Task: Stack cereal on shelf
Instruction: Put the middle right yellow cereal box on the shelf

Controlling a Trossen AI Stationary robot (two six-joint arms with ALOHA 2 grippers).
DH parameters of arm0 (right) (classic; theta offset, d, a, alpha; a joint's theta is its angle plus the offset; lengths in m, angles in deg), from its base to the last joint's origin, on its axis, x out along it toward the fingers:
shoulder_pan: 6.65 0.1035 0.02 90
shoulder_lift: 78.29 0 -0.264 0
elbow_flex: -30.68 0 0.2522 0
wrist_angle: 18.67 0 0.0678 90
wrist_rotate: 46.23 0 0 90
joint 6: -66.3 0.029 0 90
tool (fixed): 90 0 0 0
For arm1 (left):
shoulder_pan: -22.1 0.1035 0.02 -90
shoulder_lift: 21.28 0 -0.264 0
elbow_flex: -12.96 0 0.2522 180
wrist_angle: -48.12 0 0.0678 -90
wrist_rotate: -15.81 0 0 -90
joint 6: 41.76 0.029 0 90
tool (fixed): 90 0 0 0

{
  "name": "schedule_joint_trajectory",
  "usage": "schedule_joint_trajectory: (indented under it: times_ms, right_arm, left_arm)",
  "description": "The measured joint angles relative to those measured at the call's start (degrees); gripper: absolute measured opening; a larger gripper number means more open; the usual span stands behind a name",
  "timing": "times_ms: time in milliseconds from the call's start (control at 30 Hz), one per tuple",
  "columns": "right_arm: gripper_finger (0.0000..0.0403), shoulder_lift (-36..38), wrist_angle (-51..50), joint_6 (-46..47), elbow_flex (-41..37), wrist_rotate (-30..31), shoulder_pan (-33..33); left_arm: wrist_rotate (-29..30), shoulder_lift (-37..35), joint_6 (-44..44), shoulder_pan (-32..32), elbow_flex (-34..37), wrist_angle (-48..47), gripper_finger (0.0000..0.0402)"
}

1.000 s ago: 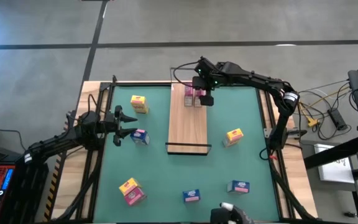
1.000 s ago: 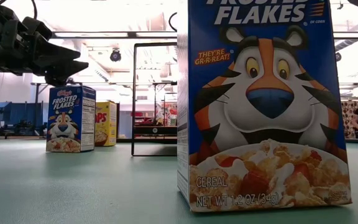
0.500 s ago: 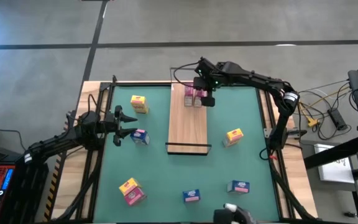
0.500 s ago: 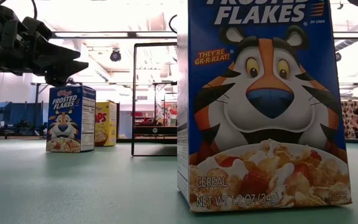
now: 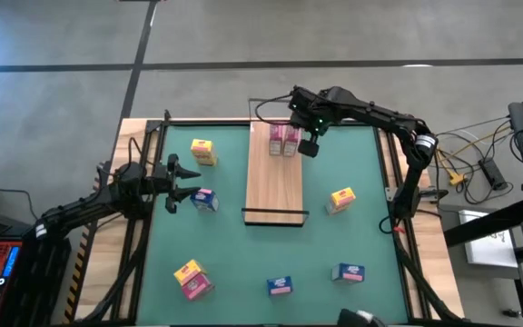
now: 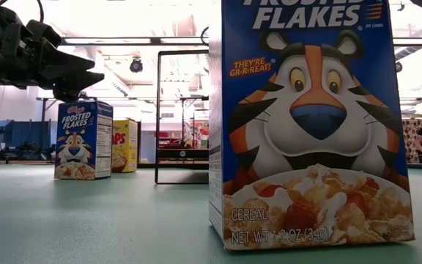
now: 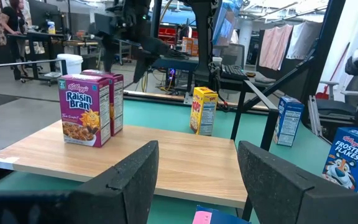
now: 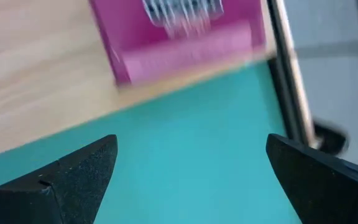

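the right hand (image 5: 310, 145) hangs wide open, seemingly just off the shelf (image 5: 276, 182) edge beside two pink cereal boxes (image 5: 284, 138); the left hand (image 5: 182, 181), partly parted, holds nothing near a blue box (image 5: 204, 200).

- Green table (image 5: 243, 263).
- Pale wood shelf (image 5: 275, 186), black wire rails.
- Two magenta boxes (image 5: 284, 138) on shelf.
- Yellow boxes (image 5: 202, 151) and (image 5: 341, 198).
- Blue boxes (image 5: 204, 200) and (image 5: 349, 272), tiger-printed.
- Dark arms, black fingers (image 7: 129, 180).
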Motion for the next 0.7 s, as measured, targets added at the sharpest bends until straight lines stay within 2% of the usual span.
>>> schedule_joint_trajectory:
  times_ms: [167, 367, 533, 700]
  right_arm:
    - [0.04, 0.4, -6.7, 8.5, -0.4, -0.2, 0.1]
    - [0.04, 1.2, -12.4, 18.1, -3.9, -4.3, 0.5]
    - [0.04, 5.6, -11.9, 22.7, -10.0, -6.5, 2.0]
    - [0.04, 14.0, -7.1, 28.7, -19.0, -7.1, 5.2]
  left_arm:
    - [0.0, 0.0, 0.0, 0.0, 0.0, 0.0, 0.0204]
    - [0.0, 0.0, 0.0, 0.0, 0.0, 0.0, 0.0204]
    - [0.0, 0.0, 0.0, 0.0, 0.0, 0.0, 0.0204]
    - [0.0, 0.0, 0.0, 0.0, 0.0, 0.0, 0.0204]
